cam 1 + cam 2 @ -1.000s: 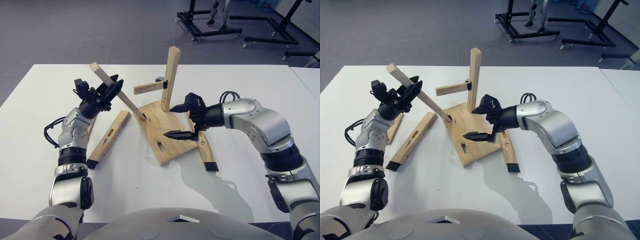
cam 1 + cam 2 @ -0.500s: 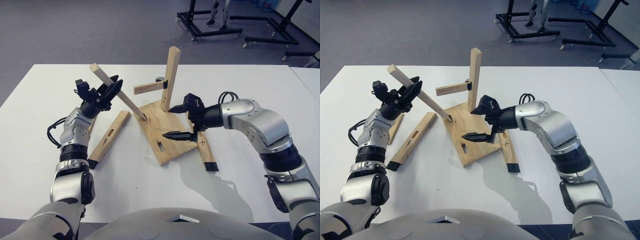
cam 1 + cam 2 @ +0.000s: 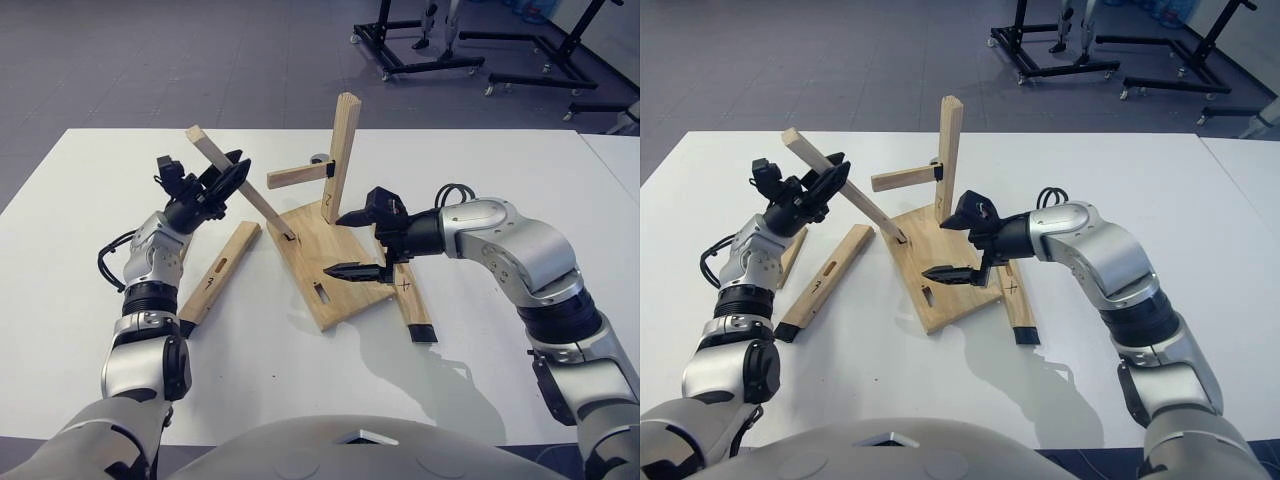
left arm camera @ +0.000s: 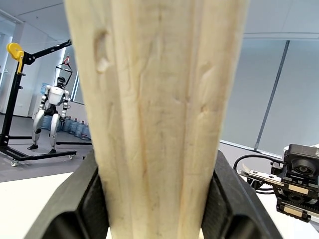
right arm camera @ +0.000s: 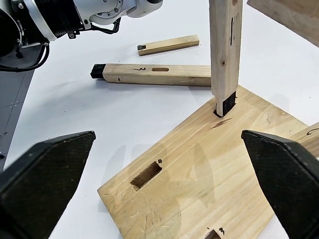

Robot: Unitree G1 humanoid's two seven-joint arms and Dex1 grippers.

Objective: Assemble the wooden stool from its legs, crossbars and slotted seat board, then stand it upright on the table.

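Left side: the left gripper (image 3: 225, 178) is closed on the upper part of a tilted leg (image 3: 262, 207). In the left wrist view its fingers (image 4: 82, 199) press both faces of the wood. The leg leans up and to the left, and its lower, black-tipped end sits in a slot at the far left corner of the seat board (image 3: 305, 255).

On the table (image 3: 480, 180), left of the board, a loose leg (image 3: 218, 272) lies flat with its mortise facing up. A short crossbar (image 5: 168, 45) lies beyond it, by the left arm.

Centre: the seat board lies flat, underside up. An upright leg (image 3: 342, 155) stands in its far slot, with a crossbar (image 3: 297, 177) jutting left from its middle. Two slots are open on the near half, one of them at (image 5: 146, 177).

Right side: the right gripper (image 3: 335, 244) hangs over the right part of the board with its fingers wide apart, holding nothing. Another leg (image 3: 412, 305) lies flat on the table against the board's right edge, partly under that arm.

Progress, by my judgement: under half done.
- **Done:** one leg is planted and has one crossbar fitted.
- **In hand:** the second leg is entered but leaning, so it needs to be brought plumb and pushed home.
- **Left:** two legs, the remaining crossbars, then turning the stool over onto its feet.
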